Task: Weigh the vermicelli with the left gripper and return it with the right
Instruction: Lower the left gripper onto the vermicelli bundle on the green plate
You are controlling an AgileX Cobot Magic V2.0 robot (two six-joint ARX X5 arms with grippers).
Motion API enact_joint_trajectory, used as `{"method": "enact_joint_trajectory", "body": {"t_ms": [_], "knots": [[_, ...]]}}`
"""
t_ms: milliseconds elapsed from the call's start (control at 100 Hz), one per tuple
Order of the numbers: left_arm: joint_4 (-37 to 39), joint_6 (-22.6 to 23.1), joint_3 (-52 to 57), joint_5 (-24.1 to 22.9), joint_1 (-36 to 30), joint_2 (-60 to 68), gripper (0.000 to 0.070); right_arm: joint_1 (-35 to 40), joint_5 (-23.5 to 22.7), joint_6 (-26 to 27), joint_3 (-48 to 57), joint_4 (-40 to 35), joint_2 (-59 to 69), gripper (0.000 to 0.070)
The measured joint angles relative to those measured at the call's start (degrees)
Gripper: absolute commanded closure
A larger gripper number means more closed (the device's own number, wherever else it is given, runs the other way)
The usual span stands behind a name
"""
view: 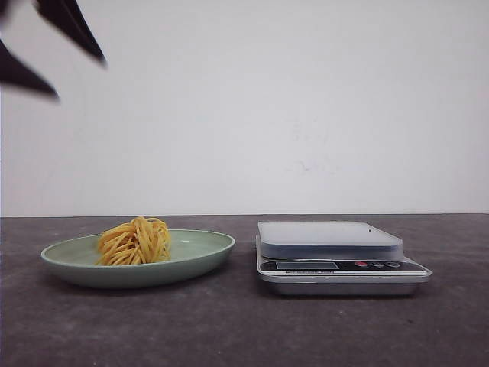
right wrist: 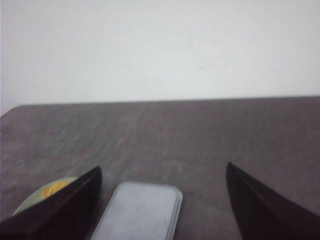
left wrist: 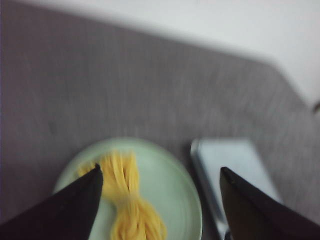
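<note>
Two black fingers (view: 72, 27) of the left gripper (view: 76, 73) are seen spread wide and empty, high above the plate (view: 206, 248). Directly below them, slightly to the robot's right, the vermicelli (view: 134, 241) is found resting in the middle of the plate. In the left wrist view its strands are seen running lengthwise between the fingers. The scale (view: 336, 256) is set just beside the plate, on the surface (view: 229, 329). The right gripper (right wrist: 162, 207) is likewise held open, above the scale, farther from the nest.
</note>
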Motion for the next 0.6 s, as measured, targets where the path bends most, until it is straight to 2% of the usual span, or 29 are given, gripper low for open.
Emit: {"method": "enact_joint_trajectory", "body": {"t_ms": [70, 290, 600], "knots": [[0.13, -0.81, 0.50, -0.33, -1.81, 5.92, 0.0279, 0.00, -0.76, -0.02, 0.00, -0.48, 0.83, 0.0155], [1.95, -1.62, 3.63, -3.45, -7.21, 21.05, 0.0276, 0.00, -0.83, -1.20, 0.00, -1.90, 1.18, 0.0154], [3.50, -1.55, 4.98, -11.98, -10.80, 28.85, 0.0276, 0.00, -0.83, -2.21, 0.00, -3.23, 1.18, 0.0154]]}}
